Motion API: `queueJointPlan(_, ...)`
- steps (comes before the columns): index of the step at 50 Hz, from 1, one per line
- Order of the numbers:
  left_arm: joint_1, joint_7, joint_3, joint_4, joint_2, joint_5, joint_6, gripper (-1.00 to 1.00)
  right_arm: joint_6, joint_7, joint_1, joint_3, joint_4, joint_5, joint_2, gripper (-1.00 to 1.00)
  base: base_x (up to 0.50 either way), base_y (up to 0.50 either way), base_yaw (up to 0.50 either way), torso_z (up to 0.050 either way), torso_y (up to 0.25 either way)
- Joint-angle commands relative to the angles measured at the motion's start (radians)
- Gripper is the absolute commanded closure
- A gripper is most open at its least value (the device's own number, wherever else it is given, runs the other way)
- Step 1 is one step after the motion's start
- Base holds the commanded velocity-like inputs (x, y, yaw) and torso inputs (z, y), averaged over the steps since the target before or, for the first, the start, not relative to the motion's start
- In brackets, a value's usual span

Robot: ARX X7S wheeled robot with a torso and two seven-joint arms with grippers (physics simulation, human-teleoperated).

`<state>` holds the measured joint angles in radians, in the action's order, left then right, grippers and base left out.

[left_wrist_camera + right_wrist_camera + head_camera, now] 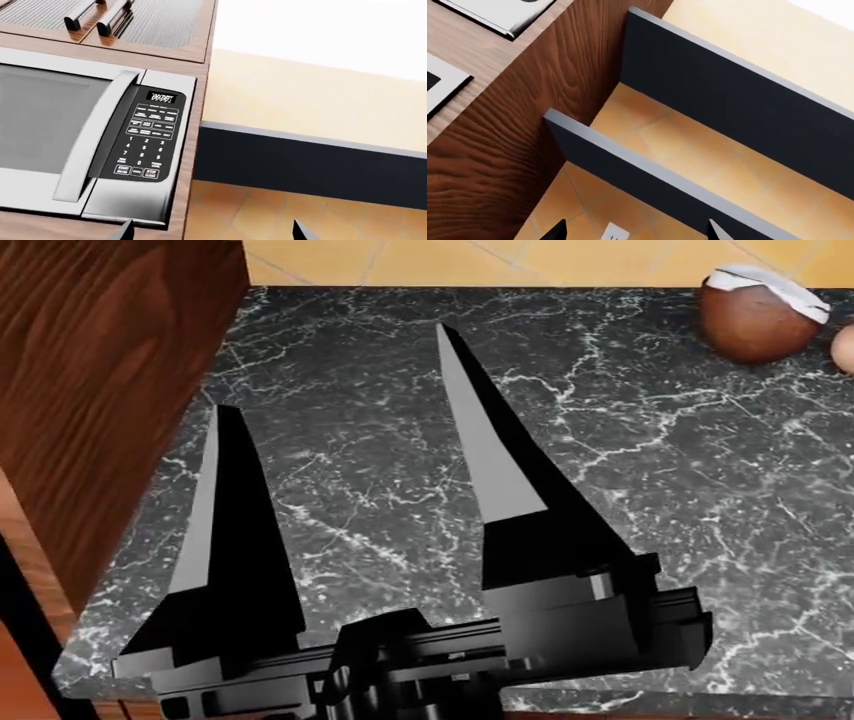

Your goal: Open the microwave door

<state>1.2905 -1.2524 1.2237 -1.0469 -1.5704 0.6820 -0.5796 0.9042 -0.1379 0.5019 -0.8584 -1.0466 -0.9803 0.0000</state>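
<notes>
The microwave (87,135) sits built into a wooden cabinet surround (190,150), beneath an upper cabinet with two bar handles (100,17). Its door (47,120) is shut, flush with the front face, and the long vertical door handle (93,145) stands just beside the keypad panel (147,140) at the door's outer edge. In the left wrist view the left gripper (210,231) shows only as two dark fingertips at the picture's border, spread well apart with nothing between them; the jaws are released and hold nothing. They lie off to the side of the keypad, not in line with the handle, and clear of the appliance. The right gripper (635,231) likewise shows two separated tips, released and empty, facing the cabinet's wooden side and dark panels in front of a tiled wall (707,165); it is not aimed at the microwave. The head view looks down on a marble countertop (667,490), with a gripper's two long fingers (501,460) spread open over it; which arm this is cannot be told. A coconut (754,315) lies near the countertop's far right corner. Judgement: the task is at the approach step, with no contact made. The next move calls for the left gripper to shift toward the handle, straddle it with open jaws, close, then pull outward along the door's swing.
</notes>
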Motion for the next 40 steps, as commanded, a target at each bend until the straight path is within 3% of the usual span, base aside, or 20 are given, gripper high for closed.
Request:
queueJointPlan(1, -0.018, 0.012, 0.016, 0.000, 0.000, -0.032, -0.003, -1.00, -0.014, -0.001, -0.010, 0.011, -0.001, 0.012, 0.000, -1.00, 0.00, 0.50, 0.00, 0.000, 0.000)
queueJointPlan(32, -0.048, 0.009, 0.038, 0.000, 0.000, -0.091, -0.007, -1.00, -0.047, 0.006, -0.036, 0.034, -0.001, 0.037, 0.000, -1.00, 0.00, 0.50, 0.00, 0.000, 0.000)
queueJointPlan(40, -0.060, 0.009, 0.047, 0.000, 0.000, -0.113, -0.010, -1.00, -0.068, 0.018, -0.057, 0.100, -0.001, 0.123, 0.000, -1.00, 0.21, 0.09, 0.00, 0.000, 0.000)
